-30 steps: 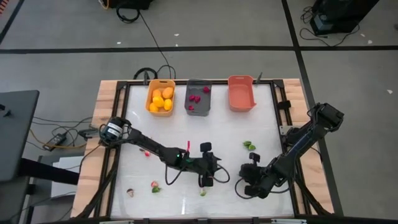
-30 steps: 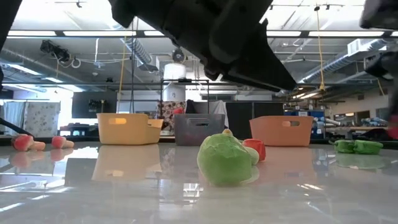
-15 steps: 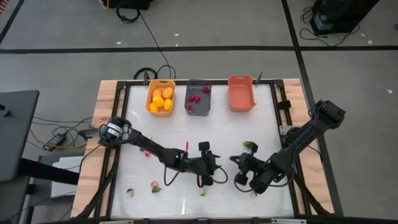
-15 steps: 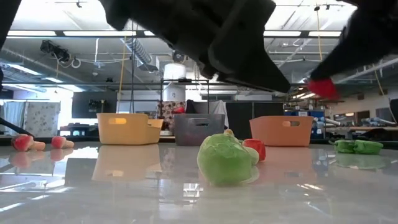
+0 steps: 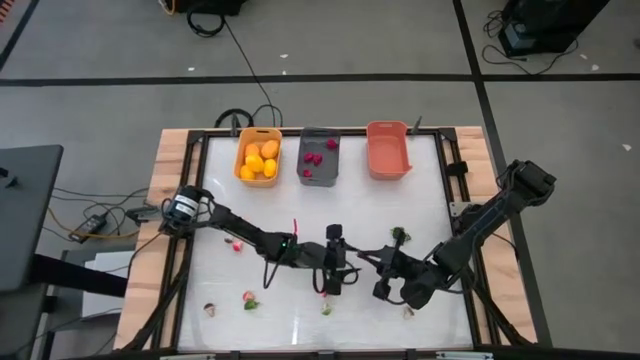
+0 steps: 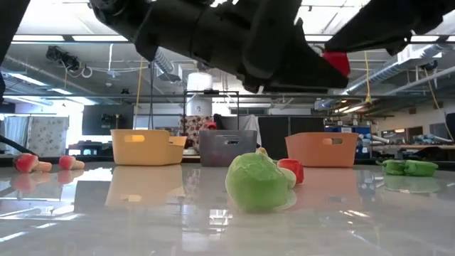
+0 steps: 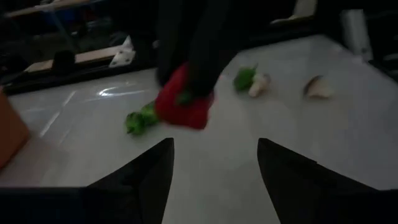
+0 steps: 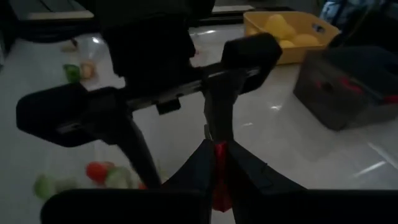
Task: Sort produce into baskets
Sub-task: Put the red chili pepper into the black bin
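Produce lies scattered over the white table (image 5: 420, 185), and going from the left edge, a pale slice (image 5: 210, 309) sits near the front corner with a red-and-green piece (image 5: 248, 298) just beside it and a small red bit (image 5: 236, 245) farther back under the left arm. At the back stand three baskets in a row: the yellow basket (image 5: 258, 157) with rounded yellow-orange fruits (image 5: 260, 161) inside, the dark grey basket (image 5: 319, 157) with a few red pieces (image 5: 313, 158) in it, and the salmon basket (image 5: 388, 149) on the right.

Toward the middle, the left gripper (image 5: 341, 268) hangs above the table with its two fingers spread apart and nothing between them; its wrist view looks straight at a red piece (image 7: 181, 106) pinched in the other arm's fingers. A green-and-pale piece (image 5: 326, 309) lies near the front edge below it.

The right gripper (image 5: 368, 255) faces the left one, close to it but apart, fingers closed on that red piece (image 8: 219, 174), which is lifted clear of the table. A green leafy piece (image 5: 400, 236) lies just behind the right arm, and another pale slice (image 5: 408, 311) rests near the front on the right.
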Tool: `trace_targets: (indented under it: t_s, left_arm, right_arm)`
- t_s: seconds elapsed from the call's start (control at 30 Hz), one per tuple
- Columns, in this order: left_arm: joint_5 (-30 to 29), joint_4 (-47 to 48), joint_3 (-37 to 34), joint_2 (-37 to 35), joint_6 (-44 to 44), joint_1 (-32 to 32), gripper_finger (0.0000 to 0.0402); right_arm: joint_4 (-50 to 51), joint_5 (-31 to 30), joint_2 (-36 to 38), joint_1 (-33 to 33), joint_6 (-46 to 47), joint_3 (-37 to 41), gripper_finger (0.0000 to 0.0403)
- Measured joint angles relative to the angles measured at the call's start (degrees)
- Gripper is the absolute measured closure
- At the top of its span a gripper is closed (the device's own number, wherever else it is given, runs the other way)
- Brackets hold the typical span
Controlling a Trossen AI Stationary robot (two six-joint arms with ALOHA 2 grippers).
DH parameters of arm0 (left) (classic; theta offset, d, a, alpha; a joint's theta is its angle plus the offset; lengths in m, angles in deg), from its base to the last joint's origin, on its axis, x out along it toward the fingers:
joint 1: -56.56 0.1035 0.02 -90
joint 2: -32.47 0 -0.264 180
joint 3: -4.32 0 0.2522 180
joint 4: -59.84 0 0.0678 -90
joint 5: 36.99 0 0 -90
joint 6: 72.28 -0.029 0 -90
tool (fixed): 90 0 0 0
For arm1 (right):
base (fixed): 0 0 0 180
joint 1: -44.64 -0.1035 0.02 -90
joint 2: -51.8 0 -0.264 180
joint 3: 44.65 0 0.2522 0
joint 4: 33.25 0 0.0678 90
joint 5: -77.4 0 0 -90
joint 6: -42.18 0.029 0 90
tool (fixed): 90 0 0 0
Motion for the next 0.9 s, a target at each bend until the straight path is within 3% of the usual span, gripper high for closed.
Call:
trace_targets:
  t_s: [0.3,0.4,0.7,0.83,0.9]
  left_arm:
    - [-1.98,-4.52,0.02,0.0,3.75,0.09,0.0173]
    - [-1.55,-5.22,0.02,0.0,7.66,0.26,0.0199]
    - [1.1,-5.19,0.04,0.0,8.06,0.83,0.0314]
    - [1.5,-3.78,0.09,-0.12,9.28,1.5,0.033]
    - [2.16,2.24,0.14,-1.64,11.47,2.64,0.0329]
  right_arm:
    - [-1.89,1.05,0.0,1.32,2.85,0.0,0.0363]
    - [-1.87,1.03,0.0,1.19,3.8,0.0,0.0363]
    - [-1.83,2.58,0.02,0.63,4.43,-0.02,0.036]
    - [-1.26,2.21,0.02,0.69,4.46,0.0,0.0331]
    - [0.88,2.24,0.5,0.73,5.33,0.0,0.0308]
